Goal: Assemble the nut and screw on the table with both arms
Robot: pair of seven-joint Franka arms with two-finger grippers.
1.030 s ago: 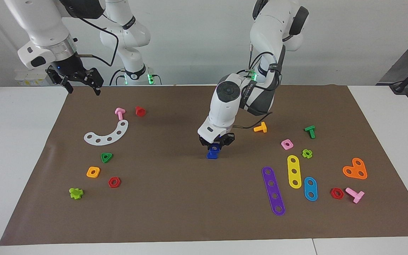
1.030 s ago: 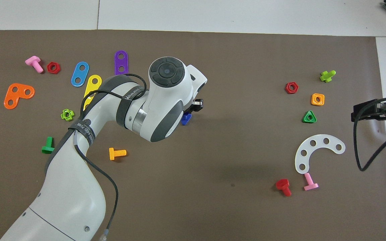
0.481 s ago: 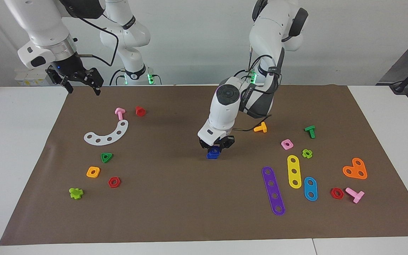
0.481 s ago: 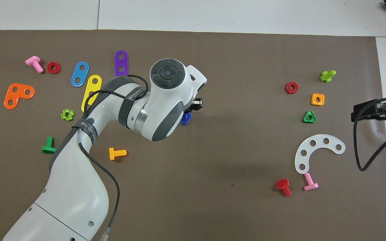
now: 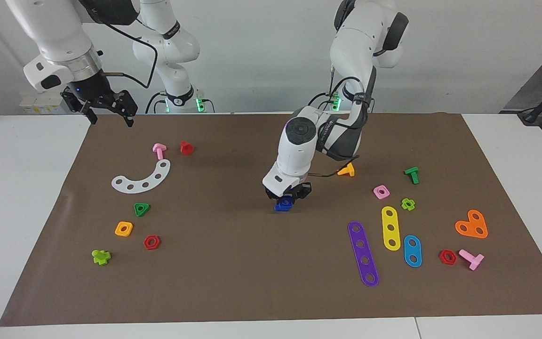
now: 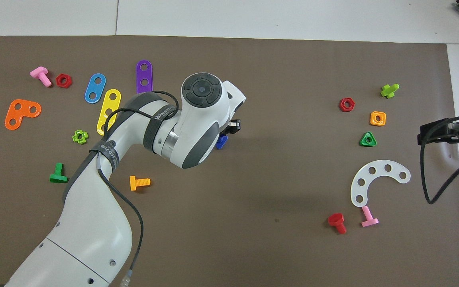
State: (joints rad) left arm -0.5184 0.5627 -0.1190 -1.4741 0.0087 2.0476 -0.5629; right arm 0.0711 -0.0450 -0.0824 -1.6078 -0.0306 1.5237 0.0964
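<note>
Your left claw point(image 5: 287, 196) is down at the middle of the brown mat point(image 5: 233, 282), its tips pinched on the dark-blue nut point(image 5: 284, 203), which sits at mat level right under the wrist. In the overhead view only a corner of that blue piece point(image 6: 221, 141) shows past the arm. You cannot make out the screw as a separate piece; the blue parts under the claw read as one lump, so whether the shaft is inside the nut is not clear.

Your right claw point(image 5: 106, 110) waits in the air over the edge of the mat at the right arm's end of the counter point(image 5: 21, 188), fingers spread and holding nothing.

Nearest the blue nut, toward the left arm's end, lie an orange bolt point(image 5: 346, 170) and the pink square nut point(image 5: 381, 191). The white curved strip point(image 5: 143, 178) lies toward the right arm's end.
</note>
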